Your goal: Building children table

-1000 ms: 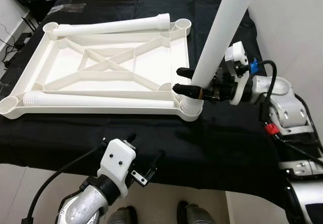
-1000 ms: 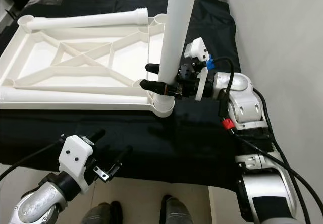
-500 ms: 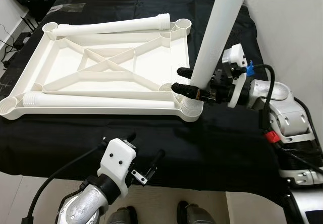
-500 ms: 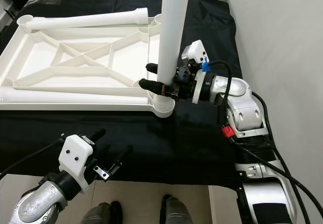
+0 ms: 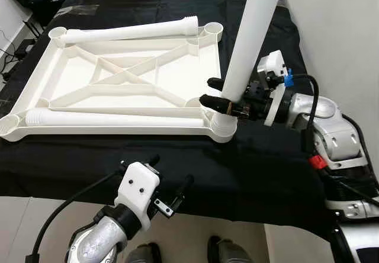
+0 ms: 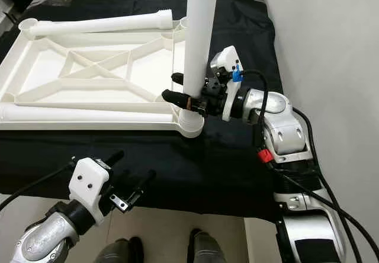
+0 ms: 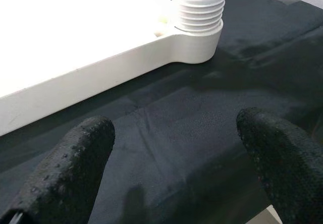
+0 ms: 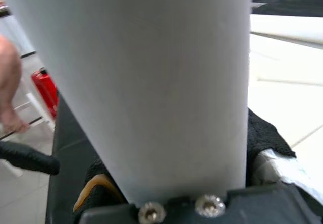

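Upright leg [image 5: 251, 35] tilted straighter over corner socket [image 5: 224, 128]; right gripper [image 5: 214, 94], clamped, apparently shifted slightly left.

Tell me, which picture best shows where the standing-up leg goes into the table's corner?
The left wrist view: the upright leg's ribbed end sits in the corner socket, close and unblocked. Both eye views show the joint smaller, partly behind the right gripper. The right wrist view has just the leg's smooth side.

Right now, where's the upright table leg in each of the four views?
Left eye: upright leg right of centre, in the right gripper.
Right eye: centre.
Left wrist: its threaded foot at the top edge.
Right wrist: close up, across the middle.
Shared landmark: tabletop corner socket.
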Controlling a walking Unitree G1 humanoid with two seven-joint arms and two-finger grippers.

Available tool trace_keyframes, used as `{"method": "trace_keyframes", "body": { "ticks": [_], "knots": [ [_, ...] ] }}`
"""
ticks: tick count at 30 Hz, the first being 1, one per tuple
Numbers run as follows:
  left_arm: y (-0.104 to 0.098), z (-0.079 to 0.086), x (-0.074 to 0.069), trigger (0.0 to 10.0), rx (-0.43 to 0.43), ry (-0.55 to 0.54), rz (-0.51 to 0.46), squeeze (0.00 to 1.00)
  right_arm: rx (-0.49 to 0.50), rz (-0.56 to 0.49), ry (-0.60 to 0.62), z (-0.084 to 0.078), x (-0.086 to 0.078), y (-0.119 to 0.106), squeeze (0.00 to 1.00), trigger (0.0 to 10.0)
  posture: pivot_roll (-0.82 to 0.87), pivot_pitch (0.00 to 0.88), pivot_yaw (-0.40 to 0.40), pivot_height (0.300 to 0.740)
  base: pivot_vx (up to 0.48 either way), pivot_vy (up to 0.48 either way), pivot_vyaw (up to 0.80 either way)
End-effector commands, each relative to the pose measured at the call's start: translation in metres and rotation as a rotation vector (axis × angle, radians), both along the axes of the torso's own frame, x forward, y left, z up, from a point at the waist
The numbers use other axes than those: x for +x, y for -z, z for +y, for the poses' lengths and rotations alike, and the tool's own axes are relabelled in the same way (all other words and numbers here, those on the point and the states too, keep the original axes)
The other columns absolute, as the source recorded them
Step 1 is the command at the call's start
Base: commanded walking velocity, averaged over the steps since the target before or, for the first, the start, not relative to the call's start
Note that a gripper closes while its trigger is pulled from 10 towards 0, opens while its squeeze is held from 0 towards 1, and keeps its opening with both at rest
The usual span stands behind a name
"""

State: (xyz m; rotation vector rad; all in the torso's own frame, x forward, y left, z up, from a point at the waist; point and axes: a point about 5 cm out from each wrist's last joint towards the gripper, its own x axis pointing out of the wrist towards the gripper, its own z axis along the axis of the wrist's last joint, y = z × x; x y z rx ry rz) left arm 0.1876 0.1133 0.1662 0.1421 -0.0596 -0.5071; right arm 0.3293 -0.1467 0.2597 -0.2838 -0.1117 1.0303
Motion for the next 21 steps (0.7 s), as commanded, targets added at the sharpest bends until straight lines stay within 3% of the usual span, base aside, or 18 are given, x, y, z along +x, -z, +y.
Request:
{"method": "trace_keyframes", "body": {
  "ticks": [1, 12, 21],
  "knots": [
    [0.005, 0.002, -0.002, 10.0, 0.009, -0.007, 0.024, 0.0, -0.052, 0.118, 0.095, -0.006, 0.004, 0.03, 0.0, 10.0, -0.01, 0.293, 0.005, 0.74, 0.0, 0.0, 0.0],
    [0.005, 0.002, -0.001, 10.0, 0.009, -0.008, 0.024, 0.0, -0.031, 0.139, 0.165, -0.004, -0.002, 0.04, 0.0, 10.0, -0.01, 0.293, 0.004, 0.74, 0.0, 0.0, 0.0],
    [0.005, 0.003, 0.0, 10.0, 0.01, -0.009, 0.023, 0.0, -0.018, 0.136, 0.324, 0.003, -0.013, 0.049, 0.0, 10.0, -0.02, 0.289, 0.004, 0.74, 0.0, 0.0, 0.0]
  ]
}}
